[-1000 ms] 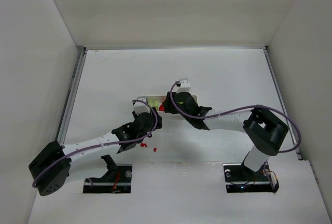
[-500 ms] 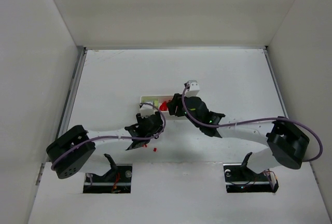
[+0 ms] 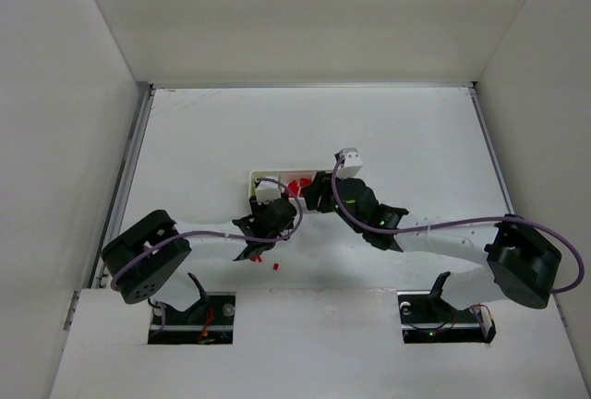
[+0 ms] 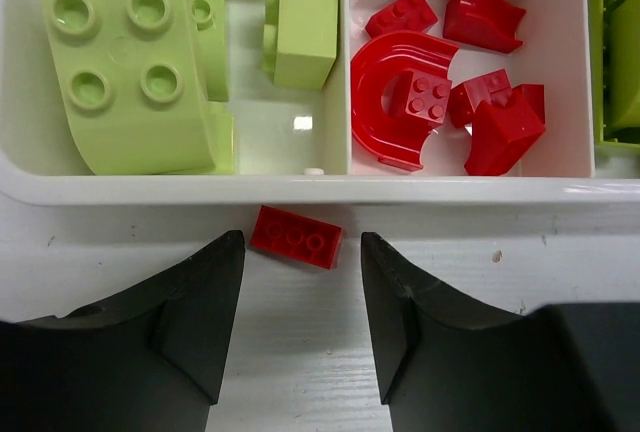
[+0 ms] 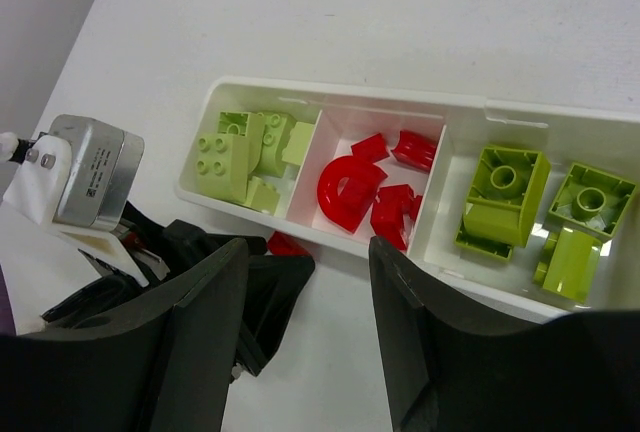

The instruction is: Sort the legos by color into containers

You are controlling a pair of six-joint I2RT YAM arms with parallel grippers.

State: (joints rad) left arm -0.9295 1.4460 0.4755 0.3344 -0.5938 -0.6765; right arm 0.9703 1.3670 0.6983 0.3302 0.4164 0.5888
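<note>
Tray point(image 4: 300, 189) mostly sorted | red brick point(image 4: 295, 236) outside, lower centre; stray brick point(image 3: 275, 268) on table | left gripper point(image 4: 300, 277) spread astride red brick | right gripper point(image 5: 308, 249) spread, empty

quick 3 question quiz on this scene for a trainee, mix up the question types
1. True or false: the red brick in front of the left gripper lies inside the tray.
2. What colour fills the middle compartment? A red, B green, C both.
3. How many compartments hold green bricks?
Key: 1 false; 2 A; 3 two.
</note>
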